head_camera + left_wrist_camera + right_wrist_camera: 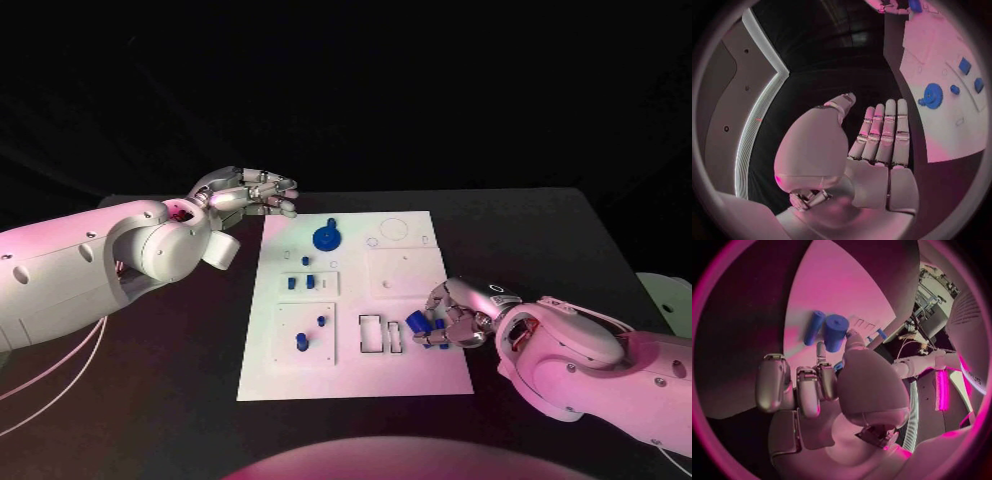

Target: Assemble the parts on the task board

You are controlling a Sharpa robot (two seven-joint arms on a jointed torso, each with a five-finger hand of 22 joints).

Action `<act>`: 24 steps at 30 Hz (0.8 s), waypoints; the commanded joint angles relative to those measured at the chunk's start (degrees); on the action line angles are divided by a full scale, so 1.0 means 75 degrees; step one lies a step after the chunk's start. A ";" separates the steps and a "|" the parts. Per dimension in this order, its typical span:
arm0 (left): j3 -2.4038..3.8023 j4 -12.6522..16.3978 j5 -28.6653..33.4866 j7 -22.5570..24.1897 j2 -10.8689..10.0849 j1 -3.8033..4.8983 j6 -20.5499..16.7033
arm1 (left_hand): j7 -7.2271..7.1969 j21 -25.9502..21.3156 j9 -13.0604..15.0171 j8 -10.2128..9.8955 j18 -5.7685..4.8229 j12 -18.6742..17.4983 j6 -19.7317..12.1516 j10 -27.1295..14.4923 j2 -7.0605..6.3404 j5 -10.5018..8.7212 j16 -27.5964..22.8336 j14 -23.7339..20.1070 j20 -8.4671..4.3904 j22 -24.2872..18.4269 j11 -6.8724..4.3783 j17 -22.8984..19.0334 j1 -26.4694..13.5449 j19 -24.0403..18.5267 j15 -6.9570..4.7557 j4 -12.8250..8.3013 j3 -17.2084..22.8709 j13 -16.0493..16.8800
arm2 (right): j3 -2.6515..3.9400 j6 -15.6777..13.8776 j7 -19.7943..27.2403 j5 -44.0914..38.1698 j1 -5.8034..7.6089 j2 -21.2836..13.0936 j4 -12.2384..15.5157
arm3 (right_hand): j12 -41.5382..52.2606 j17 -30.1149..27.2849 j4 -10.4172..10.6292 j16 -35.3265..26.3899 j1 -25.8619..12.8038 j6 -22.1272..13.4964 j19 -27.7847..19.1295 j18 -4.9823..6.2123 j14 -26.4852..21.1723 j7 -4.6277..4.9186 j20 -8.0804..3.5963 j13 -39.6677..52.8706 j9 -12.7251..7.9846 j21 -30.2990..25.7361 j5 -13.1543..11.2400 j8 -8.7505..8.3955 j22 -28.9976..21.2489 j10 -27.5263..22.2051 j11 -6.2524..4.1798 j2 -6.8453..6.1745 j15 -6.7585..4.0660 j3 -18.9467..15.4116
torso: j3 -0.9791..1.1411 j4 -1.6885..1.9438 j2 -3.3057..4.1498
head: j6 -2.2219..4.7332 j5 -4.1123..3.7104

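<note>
On the task board, a blue gear and small pegs are already seated. A blue cylinder is pinched by the right hand at the near-right slots—unplaced. The left hand is held flat, empty, off the board's far-left corner.

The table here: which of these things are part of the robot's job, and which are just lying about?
Part of the job:
- white board
- blue gear
- blue pegs
- blue piece at the right hand

Just there:
- black table
- left hand, holding nothing
</note>
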 commanded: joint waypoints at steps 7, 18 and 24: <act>0.0005 0.0033 -0.0035 0.0020 -0.0010 0.0002 -0.0011 | 0.0059 -0.0038 -0.0022 -0.0033 0.0038 0.0062 -0.0084 -0.0030 0.0015 -0.0014 0.0022 -0.0041 0.0017 -0.0032 -0.0012 0.0023 -0.0058 0.0037 -0.0023 0.0036 -0.0080 0.0001 | -0.0005 0.0121 -0.0117 0.0053 -0.0066 0.0190 -0.0118 | 0.0001 0.1633 -0.0012 0.0035 0.0009 0.0273 0.0105 -0.0111 0.0718 -0.0058 -0.0066 0.0527 0.0028 0.0063 0.0004 0.0108 0.1295 0.0061 -0.0094 0.0189 -0.0106 0.0032 | 0.0002 0.0010 0.0008 | -0.0014 0.0016; 0.0005 0.0042 -0.0036 0.0022 -0.0017 0.0002 -0.0044 | 0.0061 -0.0038 -0.0022 -0.0034 0.0038 0.0064 -0.0090 -0.0032 0.0016 -0.0010 0.0023 -0.0040 0.0017 -0.0033 -0.0011 0.0024 -0.0061 0.0038 -0.0023 0.0040 -0.0084 0.0001 | -0.0004 -0.0290 -0.0162 0.0412 -0.0110 0.0254 -0.0075 | 0.0225 0.1905 -0.0030 0.0108 0.0410 0.1021 0.0198 -0.0159 0.0774 -0.0379 -0.0267 0.0824 0.0046 0.0307 0.0202 0.0257 0.1403 0.0310 -0.0373 0.0717 -0.0335 0.0181 | 0.0005 -0.0018 -0.0002 | -0.0015 0.0043; 0.0005 0.0028 -0.0036 0.0015 -0.0009 0.0002 -0.0040 | 0.0061 -0.0038 -0.0022 -0.0034 0.0038 0.0064 -0.0090 -0.0032 0.0016 -0.0010 0.0023 -0.0040 0.0017 -0.0033 -0.0011 0.0024 -0.0061 0.0038 -0.0023 0.0040 -0.0084 0.0001 | 0.0003 -0.0859 -0.0152 0.0501 -0.0102 0.0176 0.0101 | 0.0295 0.2009 -0.0026 0.0135 0.0613 0.1168 0.0231 -0.0178 0.0796 -0.0463 -0.0333 0.0921 0.0071 0.0396 0.0293 0.0276 0.1440 0.0384 -0.0450 0.0861 -0.0402 0.0302 | 0.0010 -0.0011 -0.0007 | 0.0010 0.0025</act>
